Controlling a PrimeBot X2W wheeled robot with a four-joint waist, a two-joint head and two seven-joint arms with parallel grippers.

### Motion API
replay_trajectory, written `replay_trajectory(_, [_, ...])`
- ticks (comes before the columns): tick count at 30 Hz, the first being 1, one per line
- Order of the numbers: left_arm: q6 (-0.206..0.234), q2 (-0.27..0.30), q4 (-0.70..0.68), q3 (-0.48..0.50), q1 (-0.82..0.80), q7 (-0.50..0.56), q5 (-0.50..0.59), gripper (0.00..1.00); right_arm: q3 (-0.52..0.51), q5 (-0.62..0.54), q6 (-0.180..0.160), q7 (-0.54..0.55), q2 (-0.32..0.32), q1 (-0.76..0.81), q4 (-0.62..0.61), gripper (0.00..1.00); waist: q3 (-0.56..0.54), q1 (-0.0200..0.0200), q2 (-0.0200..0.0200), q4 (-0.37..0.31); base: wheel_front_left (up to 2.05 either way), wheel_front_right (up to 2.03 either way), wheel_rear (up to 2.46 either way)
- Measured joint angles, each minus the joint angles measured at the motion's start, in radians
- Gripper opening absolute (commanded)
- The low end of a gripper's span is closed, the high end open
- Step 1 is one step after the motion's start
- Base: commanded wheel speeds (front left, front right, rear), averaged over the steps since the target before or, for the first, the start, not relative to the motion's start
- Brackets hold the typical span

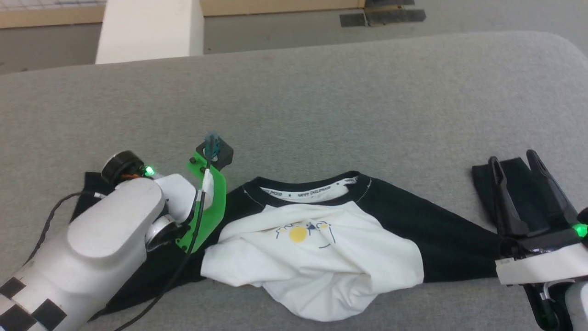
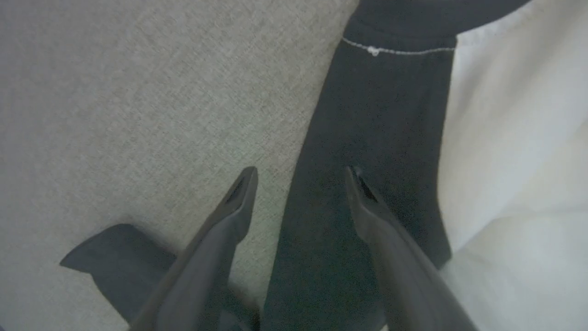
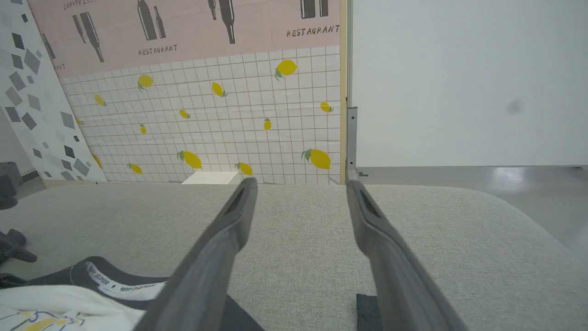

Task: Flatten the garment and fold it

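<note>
The garment (image 1: 321, 257) lies on the grey padded surface (image 1: 321, 101), collar away from me. Its white body is crumpled, with the small yellow print showing, and its black sleeves reach out to both sides. My left arm (image 1: 115, 220) hangs over the left sleeve. In the left wrist view my left gripper (image 2: 301, 177) is open, pointing down, one finger above the black sleeve (image 2: 376, 115) and the other above the grey surface. My right gripper (image 1: 513, 158) is open and empty, its fingers lying over the right sleeve's cuff (image 1: 512, 184). The right wrist view shows the right gripper (image 3: 301, 184) and the collar (image 3: 115, 282).
The surface's far edge curves across the top, with floor beyond it. A white block (image 1: 147, 27) and a dark mat (image 1: 381, 16) stand on that floor. A lemon-patterned tiled wall (image 3: 206, 128) rises behind the surface.
</note>
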Motion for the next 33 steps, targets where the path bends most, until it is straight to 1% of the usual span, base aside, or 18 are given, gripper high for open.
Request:
replay_trajectory(2, [0.0,0.001,0.03,-0.052,-0.008,-0.002,-0.026,1.0,0.008,0.0,0.0,0.0,-0.001,-0.014,0.01,1.0,0.017,0.0,0.0,-0.015,0.0,0.0,0.0])
replay_trajectory(5, [0.0,0.009,0.056,-0.125,-0.04,-0.016,-0.035,1.0,0.023,-0.001,0.0,0.0,-0.007,-0.022,0.03,1.0,0.038,0.0,0.0,-0.035,0.0,0.0,0.0])
replay_trajectory(7, [-0.001,0.014,0.065,-0.155,-0.062,-0.024,-0.046,1.0,0.034,0.0,0.0,0.0,-0.009,-0.023,0.039,1.0,0.048,0.0,0.0,-0.045,0.0,0.0,0.0])
replay_trajectory(8, [-0.002,0.016,0.065,-0.166,-0.07,-0.027,-0.055,0.44,0.036,0.001,0.0,0.0,-0.011,-0.024,0.045,1.0,0.053,0.0,0.0,-0.049,0.0,0.0,0.0])
replay_trajectory(9, [-0.002,0.019,0.065,-0.174,-0.078,-0.033,-0.067,0.0,0.036,0.001,0.0,0.0,-0.015,-0.026,0.052,1.0,0.055,0.0,0.0,-0.051,0.0,0.0,0.0])
replay_trajectory(11, [-0.002,0.022,0.061,-0.184,-0.081,-0.051,-0.098,0.0,0.04,0.001,0.0,0.0,-0.028,-0.034,0.06,1.0,0.053,0.0,0.0,-0.051,0.0,0.0,0.0])
replay_trajectory(14, [-0.003,0.025,0.067,-0.198,-0.085,-0.123,-0.11,0.0,0.056,0.001,0.0,0.0,-0.074,-0.062,0.068,1.0,0.043,0.0,0.0,-0.044,0.0,0.0,0.0])
replay_trajectory(17, [-0.003,0.034,0.076,-0.207,-0.088,-0.198,-0.143,0.0,0.086,0.002,0.0,0.007,-0.146,-0.113,0.065,1.0,0.024,0.0,0.0,-0.031,0.0,0.0,0.0])
replay_trajectory(20, [-0.003,0.057,0.069,-0.211,-0.103,-0.258,-0.148,0.0,0.15,0.021,0.0,0.072,-0.248,-0.182,0.049,1.0,0.004,0.0,0.0,-0.013,0.0,0.0,0.0])
replay_trajectory(23, [-0.003,0.063,0.05,-0.211,-0.121,-0.3,-0.156,0.0,0.24,0.077,0.0,0.18,-0.358,-0.264,0.027,1.0,-0.009,0.0,0.0,0.01,0.0,0.0,0.0])
replay_trajectory(26, [-0.003,0.067,0.032,-0.212,-0.128,-0.326,-0.156,0.0,0.404,0.17,0.0,0.365,-0.48,-0.363,-0.005,1.0,-0.019,0.0001,0.0,0.034,0.0,0.0,0.0])
replay_trajectory(28, [-0.003,0.065,0.024,-0.214,-0.129,-0.331,-0.156,0.0,0.504,0.236,0.0,0.499,-0.537,-0.428,-0.011,1.0,-0.021,0.0,0.0,0.048,0.0,0.0,0.0])
replay_trajectory(30, [-0.003,0.059,0.018,-0.214,-0.129,-0.337,-0.156,0.0,0.601,0.292,0.0,0.627,-0.571,-0.498,-0.011,1.0,-0.022,0.0,0.0,0.061,0.0,0.0,0.0])
replay_trajectory(33, [-0.003,0.043,0.017,-0.215,-0.13,-0.345,-0.154,0.0,0.745,0.387,0.0,0.811,-0.576,-0.62,0.004,1.0,-0.012,0.0,0.0,0.076,0.0,0.0,0.0])
